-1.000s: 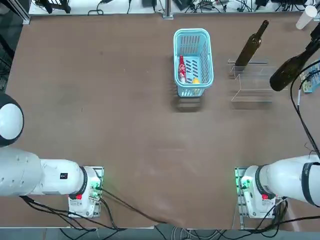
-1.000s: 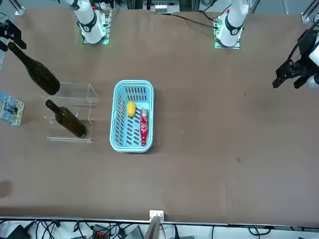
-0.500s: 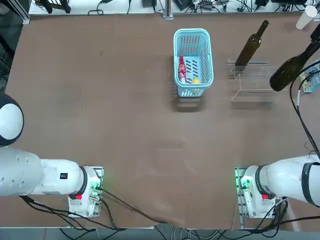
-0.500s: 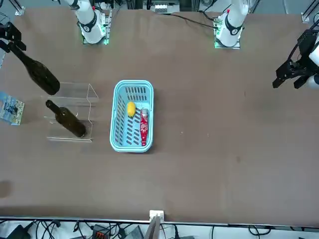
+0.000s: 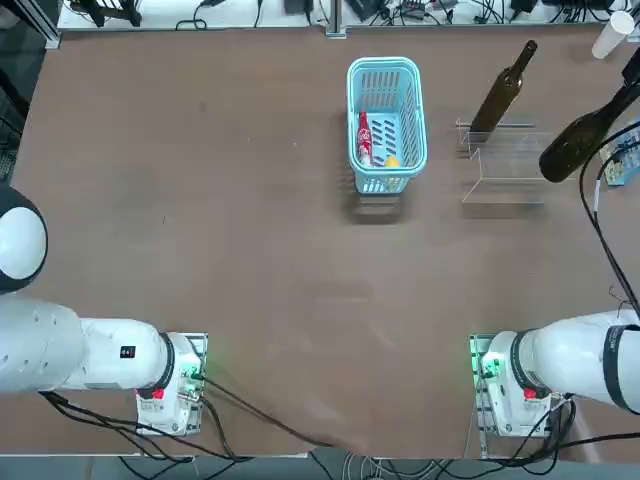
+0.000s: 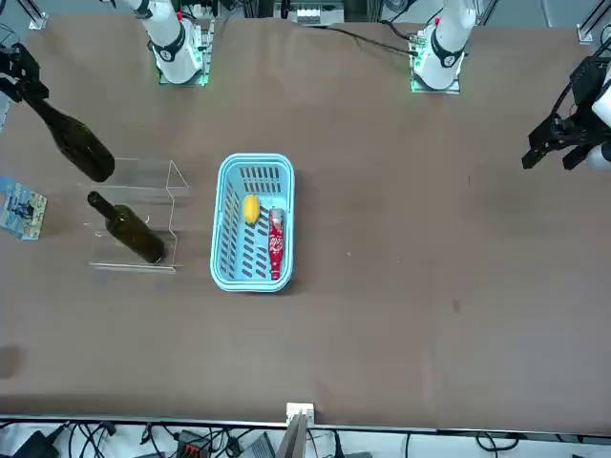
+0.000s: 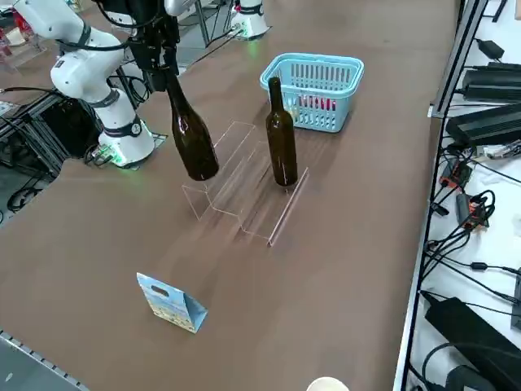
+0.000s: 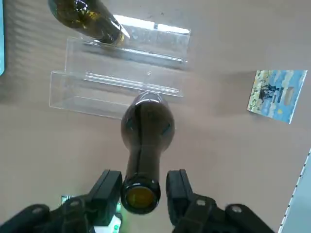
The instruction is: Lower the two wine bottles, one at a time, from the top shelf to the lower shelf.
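Nothing shifted since earlier frame, right gripper (image 8: 141,191) holding lifted bottle (image 7: 189,134) by neck above acrylic stand (image 7: 244,189), second bottle (image 7: 282,135) upright on stand, basket (image 5: 386,120) nearby

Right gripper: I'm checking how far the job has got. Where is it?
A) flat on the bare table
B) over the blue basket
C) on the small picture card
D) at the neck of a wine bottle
D: the wrist view shows the right gripper at the neck of a wine bottle, beside the clear stand.
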